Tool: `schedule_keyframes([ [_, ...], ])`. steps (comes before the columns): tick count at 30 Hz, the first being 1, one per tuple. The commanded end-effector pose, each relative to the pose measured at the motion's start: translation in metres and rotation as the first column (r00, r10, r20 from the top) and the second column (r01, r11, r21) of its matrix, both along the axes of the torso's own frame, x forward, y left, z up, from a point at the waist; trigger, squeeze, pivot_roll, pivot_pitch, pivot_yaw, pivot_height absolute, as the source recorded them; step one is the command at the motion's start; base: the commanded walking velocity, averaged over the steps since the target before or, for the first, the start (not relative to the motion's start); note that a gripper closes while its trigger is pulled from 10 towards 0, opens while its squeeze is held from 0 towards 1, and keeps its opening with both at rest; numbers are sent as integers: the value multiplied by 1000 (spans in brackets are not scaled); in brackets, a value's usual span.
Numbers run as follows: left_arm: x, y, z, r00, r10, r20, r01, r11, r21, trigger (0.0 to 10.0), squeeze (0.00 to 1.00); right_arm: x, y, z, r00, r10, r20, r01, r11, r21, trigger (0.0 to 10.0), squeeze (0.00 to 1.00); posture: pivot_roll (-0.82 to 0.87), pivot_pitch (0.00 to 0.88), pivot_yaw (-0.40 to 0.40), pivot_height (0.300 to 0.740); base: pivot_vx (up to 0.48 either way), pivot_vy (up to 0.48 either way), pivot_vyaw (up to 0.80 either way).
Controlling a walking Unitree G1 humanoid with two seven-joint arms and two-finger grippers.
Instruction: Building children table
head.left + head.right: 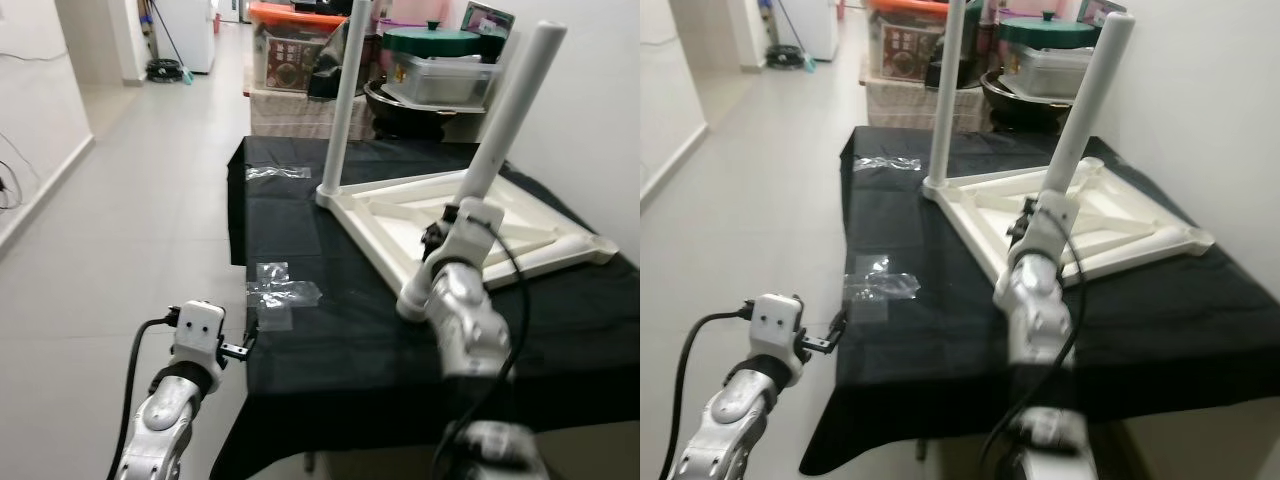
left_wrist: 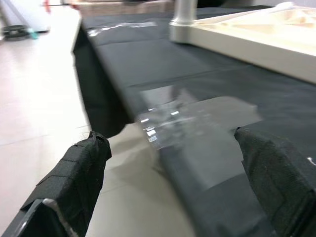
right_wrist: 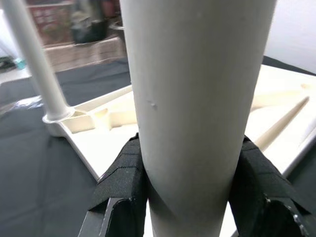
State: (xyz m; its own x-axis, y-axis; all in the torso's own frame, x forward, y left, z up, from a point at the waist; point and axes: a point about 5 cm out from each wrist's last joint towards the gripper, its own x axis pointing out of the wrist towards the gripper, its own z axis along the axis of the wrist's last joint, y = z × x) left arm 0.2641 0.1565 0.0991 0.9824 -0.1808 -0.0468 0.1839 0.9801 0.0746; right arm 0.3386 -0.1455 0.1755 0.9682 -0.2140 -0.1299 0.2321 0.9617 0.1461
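You have two white legs: one (image 1: pixel 343 100) stands upright at the far corner of the upturned table frame (image 1: pixel 420 225), the other (image 1: pixel 505 115) clamped by your right gripper (image 3: pixel 190 197). Your left gripper (image 2: pixel 173 197) hangs spread before the black tabletop (image 1: pixel 330 330), facing crumpled clear plastic (image 1: pixel 285 290) beside the frame.

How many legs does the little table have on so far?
One leg already stands upright in a corner of the upside-down tabletop. The right gripper clamps a second leg, tilted, in the near corner. I see no legs in the other two corners yet. The left gripper waits open by the plastic wrap.
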Motion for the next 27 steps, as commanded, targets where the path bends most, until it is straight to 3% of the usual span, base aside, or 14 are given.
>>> schedule_keyframes([
  [1, 0, -3, 2, 1000, -17, 2, 17, 1000, 3, 10000, 0, -4, 14, -23, 987, 123, -106, -118, 992, 48, 10000, 0, 74, 0, -112, 740, 0, 0, 0],
  [3, 0, -3, 1, 1000, -17, 1, 17, 1000, 2, 10000, 0, -1, 16, -15, 983, 175, -50, -173, 984, 37, 10000, 0, 69, 0, -111, 740, 0, 0, 0],
  [4, 0, -4, 1, 1000, -18, 0, 18, 1000, 1, 10000, 0, 3, 13, -6, 984, 179, 8, -179, 983, 37, 10000, 769, 69, 0, -111, 740, 0, 0, 0],
  [5, 1, -5, 1, 1000, -20, 1, 20, 1000, -2, 10000, 0, 10, 8, 6, 974, 215, 67, -219, 975, 48, 10000, 1000, 65, 0, -112, 740, 0, 0, 0],
  [8, 1, -7, 2, 1000, -23, 4, 23, 1000, -8, 10000, 0, 22, 6, 37, 893, 418, 168, -432, 900, 53, 10000, 1000, 73, 0, -118, 740, 0, 0, 0],
  [9, 1, -7, 2, 1000, -23, 6, 23, 1000, -9, 10000, 0, 24, 2, 51, 830, 519, 203, -533, 846, 15, 10000, 651, 75, 0, -119, 740, 0, 0, 0],
  [10, 1, -7, 2, 1000, -23, 6, 23, 1000, -9, 10000, 0, 24, 2, 51, 830, 519, 203, -533, 846, 15, 10000, 651, 75, 0, -119, 740, 0, 0, 0],
  [11, 1, -6, 2, 1000, -23, 5, 23, 1000, -8, 10000, 0, 21, -4, 65, 744, 629, 225, -634, 771, -58, 10000, 0, 72, 0, -117, 740, 0, 0, 0],
  [16, 0, -5, 0, 1000, -24, 1, 24, 1000, -5, 10000, 0, 19, -20, 70, 619, 775, 129, -736, 629, -251, 10000, 0, 66, 0, -115, 740, 0, 0, 0],
  [17, 1, -7, 1, 1000, -26, 2, 26, 1000, -6, 10000, 0, 22, -22, 58, 605, 794, 68, -761, 601, -246, 3373, 0, 68, 0, -118, 740, 0, 0, 0],
  [19, 2, -7, 1, 1000, -28, 3, 28, 1000, -6, 10000, 0, 24, -23, 50, 594, 804, 30, -778, 583, -233, 3373, 0, 68, 0, -118, 740, 0, 0, 0],
  [20, 2, -8, 1, 1000, -29, 5, 29, 1000, -7, 10000, 0, 23, -21, 40, 564, 826, 1, -806, 550, -218, 0, 0, 80, 0, -121, 740, 0, 0, 0],
  [23, 3, -8, 2, 1000, -31, 6, 31, 1000, -4, 10000, 0, 15, -11, 24, 452, 892, -26, -879, 440, -184, 0, 0, 83, 0, -120, 740, 0, 0, 0],
  [27, 1, -7, 1, 999, -33, 2, 33, 999, -1, 10000, 0, 13, -2, 10, 466, 882, -75, -882, 455, -120, 0, 0, 80, 0, -115, 740, 0, 0, 0],
])
